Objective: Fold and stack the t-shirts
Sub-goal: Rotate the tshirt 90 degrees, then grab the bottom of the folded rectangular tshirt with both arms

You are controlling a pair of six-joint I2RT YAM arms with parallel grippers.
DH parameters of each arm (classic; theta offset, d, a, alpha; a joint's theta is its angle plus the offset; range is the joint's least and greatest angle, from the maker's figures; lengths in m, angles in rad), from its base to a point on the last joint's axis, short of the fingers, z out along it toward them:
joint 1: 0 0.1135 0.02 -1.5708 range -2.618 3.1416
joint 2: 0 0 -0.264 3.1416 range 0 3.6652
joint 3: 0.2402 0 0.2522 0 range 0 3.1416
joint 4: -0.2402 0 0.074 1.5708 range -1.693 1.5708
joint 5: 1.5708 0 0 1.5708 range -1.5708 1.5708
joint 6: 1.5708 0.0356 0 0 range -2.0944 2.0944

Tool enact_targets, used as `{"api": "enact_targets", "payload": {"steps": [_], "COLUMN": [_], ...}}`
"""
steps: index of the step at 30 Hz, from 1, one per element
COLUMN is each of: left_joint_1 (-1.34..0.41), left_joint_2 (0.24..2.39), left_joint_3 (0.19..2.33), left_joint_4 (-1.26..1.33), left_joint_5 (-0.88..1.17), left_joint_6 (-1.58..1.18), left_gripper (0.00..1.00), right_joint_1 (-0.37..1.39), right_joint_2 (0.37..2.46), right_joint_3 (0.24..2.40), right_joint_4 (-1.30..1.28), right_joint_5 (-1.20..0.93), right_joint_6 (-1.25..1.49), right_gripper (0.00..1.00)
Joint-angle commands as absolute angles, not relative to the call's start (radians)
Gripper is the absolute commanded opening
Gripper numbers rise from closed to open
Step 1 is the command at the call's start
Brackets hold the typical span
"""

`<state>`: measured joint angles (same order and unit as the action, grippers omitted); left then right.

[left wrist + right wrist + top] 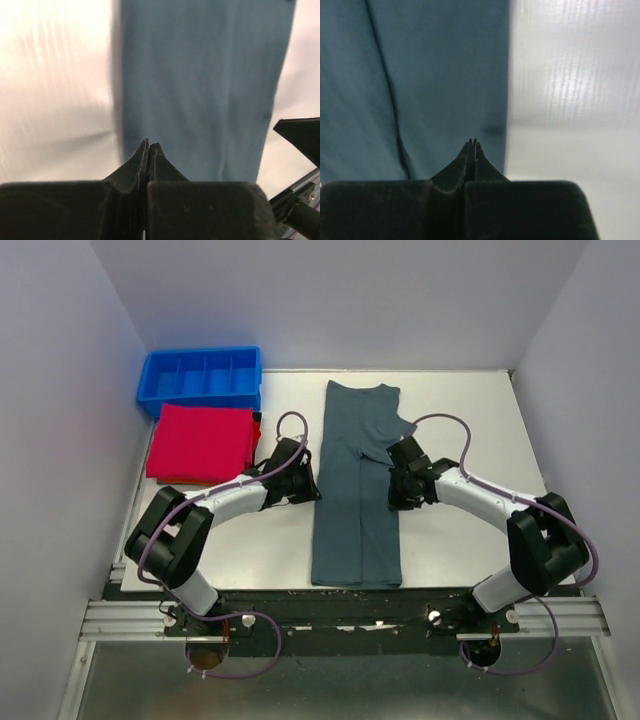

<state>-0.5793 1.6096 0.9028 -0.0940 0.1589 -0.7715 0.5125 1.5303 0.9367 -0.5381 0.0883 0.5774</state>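
"Two shirts, is it? Where's the one being worked?"

"The slate grey-blue cloth t-shirt [355, 500] lies in the middle of the white bench [260, 550] as a long strip, its length running from the near edge to the far one. The folded red-magenta t-shirt [200, 443] sits far left."

"And the jaws?"

"Left jaws at the strip's left edge, right jaws at its right, about halfway along, equally near. Both pairs are pinched together, and I see no cloth between them."
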Motion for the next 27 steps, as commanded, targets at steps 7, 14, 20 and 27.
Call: {"api": "enact_targets", "payload": {"steps": [7, 14, 20, 27], "left_joint_1": [-0.601, -0.600, -0.581, -0.577], "left_joint_2": [1.652, 1.765, 1.842, 1.821], "left_joint_3": [0.821, 0.899, 0.986, 1.023], "left_joint_4": [0.041, 0.022, 0.002, -0.043], "left_joint_5": [0.123, 0.112, 0.092, 0.100], "left_joint_6": [-0.799, -0.795, -0.775, -0.755], "left_gripper": [0.01, 0.00, 0.00, 0.00], "right_joint_1": [0.545, 0.542, 0.511, 0.492], "right_joint_2": [1.673, 1.821, 1.871, 1.856], "right_joint_3": [0.955, 1.066, 1.144, 1.192], "right_joint_4": [-0.528, -0.578, -0.606, -0.640], "right_joint_5": [0.199, 0.273, 0.298, 0.285], "right_joint_6": [0.667, 0.667, 0.670, 0.640], "right_gripper": [0.01, 0.01, 0.01, 0.01]}}
